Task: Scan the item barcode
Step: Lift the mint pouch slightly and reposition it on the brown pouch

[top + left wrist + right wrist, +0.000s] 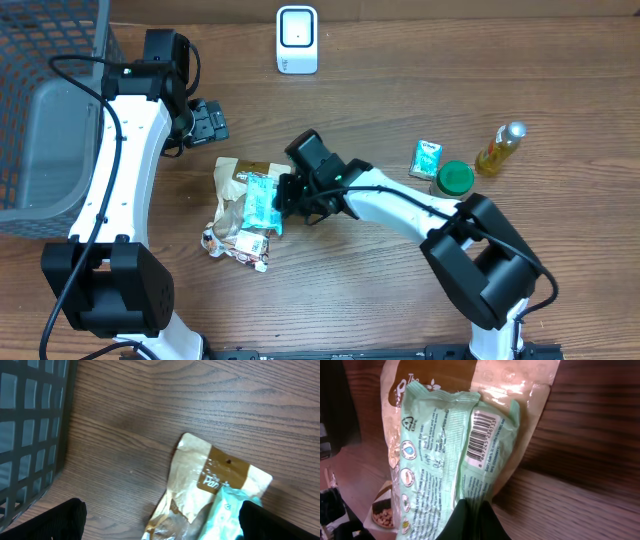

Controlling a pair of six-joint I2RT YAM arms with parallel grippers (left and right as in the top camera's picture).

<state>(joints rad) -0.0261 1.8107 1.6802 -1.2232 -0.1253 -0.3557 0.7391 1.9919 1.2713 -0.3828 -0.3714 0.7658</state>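
Your right gripper is clenched on the mint-green packet, barcode showing, atop the brown pouch printed "Pan". Your left gripper hangs spread wide beside the basket.

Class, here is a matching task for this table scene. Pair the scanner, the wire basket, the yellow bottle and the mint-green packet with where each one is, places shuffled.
Things:
1. white scanner
2. wire basket
3. yellow bottle
4. mint-green packet

Places:
a. pinched in the right gripper
b. left edge of the overhead view
c. top centre of the overhead view
d. right side, near the green-lidded jar

Pairs: 1-c, 2-b, 3-d, 4-a
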